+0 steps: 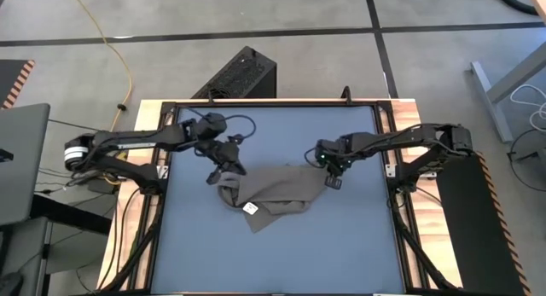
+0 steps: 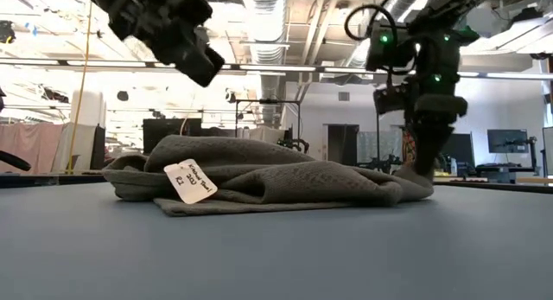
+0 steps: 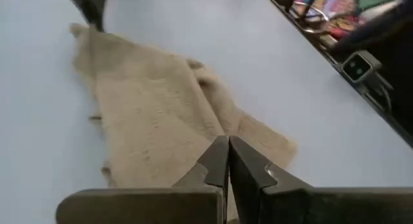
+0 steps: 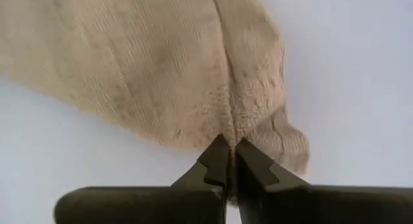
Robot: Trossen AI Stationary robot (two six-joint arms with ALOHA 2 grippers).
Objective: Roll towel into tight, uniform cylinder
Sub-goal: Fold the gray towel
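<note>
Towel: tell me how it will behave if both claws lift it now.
The towel lies crumpled in soft folds, so it would probably sag. It looks thin, likely light. Only the right claw pinches its edge; woven cloth probably won't slip.

Towel [image 1: 277, 194]: woven cloth, textured; tabletop [image 1: 341, 253]: smooth, matt.

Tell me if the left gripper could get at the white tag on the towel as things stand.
Probably not right away: the left gripper is shut above the towel at its left edge. The white tag lies exposed on top nearby, nothing covering it, so it would have to open and come down first.
</note>
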